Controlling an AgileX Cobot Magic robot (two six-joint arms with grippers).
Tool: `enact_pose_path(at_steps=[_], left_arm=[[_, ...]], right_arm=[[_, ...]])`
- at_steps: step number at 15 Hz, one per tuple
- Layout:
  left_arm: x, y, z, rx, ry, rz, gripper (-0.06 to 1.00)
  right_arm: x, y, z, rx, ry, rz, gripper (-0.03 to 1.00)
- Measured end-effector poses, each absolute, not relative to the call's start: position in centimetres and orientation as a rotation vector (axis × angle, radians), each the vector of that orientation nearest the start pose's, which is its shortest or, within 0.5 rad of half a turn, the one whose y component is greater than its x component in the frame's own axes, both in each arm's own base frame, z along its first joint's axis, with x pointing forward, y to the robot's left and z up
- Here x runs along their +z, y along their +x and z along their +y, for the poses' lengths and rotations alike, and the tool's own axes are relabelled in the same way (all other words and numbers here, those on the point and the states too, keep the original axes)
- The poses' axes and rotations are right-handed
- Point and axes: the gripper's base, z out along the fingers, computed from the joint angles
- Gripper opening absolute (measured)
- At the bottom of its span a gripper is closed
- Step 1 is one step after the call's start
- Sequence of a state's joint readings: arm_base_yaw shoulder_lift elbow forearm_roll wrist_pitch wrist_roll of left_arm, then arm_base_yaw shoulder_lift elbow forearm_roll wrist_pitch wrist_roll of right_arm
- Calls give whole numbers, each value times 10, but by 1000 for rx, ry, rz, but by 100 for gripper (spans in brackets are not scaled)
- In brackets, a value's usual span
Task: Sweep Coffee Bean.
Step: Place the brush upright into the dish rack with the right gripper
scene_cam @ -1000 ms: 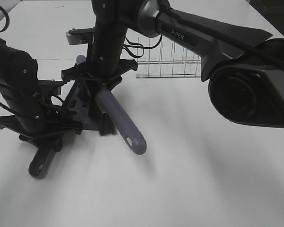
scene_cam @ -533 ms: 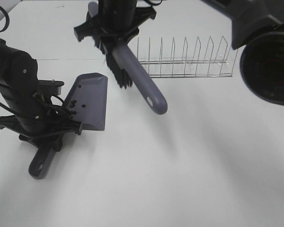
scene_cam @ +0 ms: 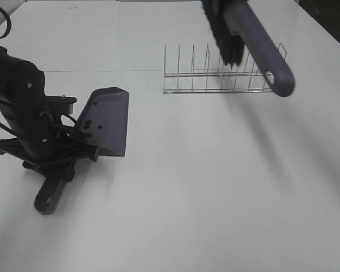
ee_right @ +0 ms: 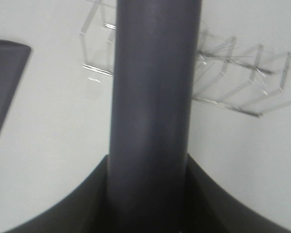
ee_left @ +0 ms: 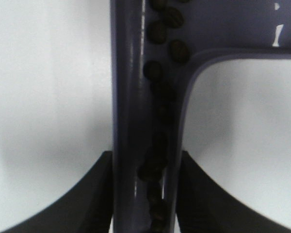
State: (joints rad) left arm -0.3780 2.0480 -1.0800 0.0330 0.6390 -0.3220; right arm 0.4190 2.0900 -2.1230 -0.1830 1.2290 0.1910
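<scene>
The grey-purple dustpan [scene_cam: 109,118] lies on the white table at the left. Several coffee beans [scene_cam: 86,123] lie inside it near the handle. My left gripper [scene_cam: 54,163] is shut on the dustpan's handle. The left wrist view shows the handle [ee_left: 128,121] between the jaws of the left gripper [ee_left: 145,199], with coffee beans [ee_left: 157,31] lined along its groove. The brush [scene_cam: 260,51], with black bristles [scene_cam: 224,39], hangs in the air at the top right above the rack. My right gripper [ee_right: 148,194] is shut on the brush handle [ee_right: 155,97] and is out of the exterior view.
A wire rack [scene_cam: 221,76] stands at the back of the table, right of centre; it also shows in the right wrist view [ee_right: 233,73]. A corner of the dustpan [ee_right: 5,82] shows there too. The left arm's black body [scene_cam: 22,107] stands over the dustpan's handle.
The right arm has lifted the brush away from the dustpan, up and to the right, over the wire rack. The dustpan and left gripper have not moved.
</scene>
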Motion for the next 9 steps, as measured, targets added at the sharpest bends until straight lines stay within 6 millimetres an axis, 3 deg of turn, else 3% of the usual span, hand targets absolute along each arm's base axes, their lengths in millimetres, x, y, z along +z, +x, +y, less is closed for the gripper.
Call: enact_pose_path(at_steps=[1,3,7,9], left_arm=[[86,321,-126,3,127,3084,35],[86,321,-126,3,127,3084,35],[86,321,-126,3,127,3084,35],[86,321,-126,3,127,3084,35]], right_arm=[[302,425,129,-109,-186,2735,31],[272,420,105,-137,-96,2853,31],[230,420,106,-98,-64,2989,31],[200,425,111,-81,-57,3065,31]])
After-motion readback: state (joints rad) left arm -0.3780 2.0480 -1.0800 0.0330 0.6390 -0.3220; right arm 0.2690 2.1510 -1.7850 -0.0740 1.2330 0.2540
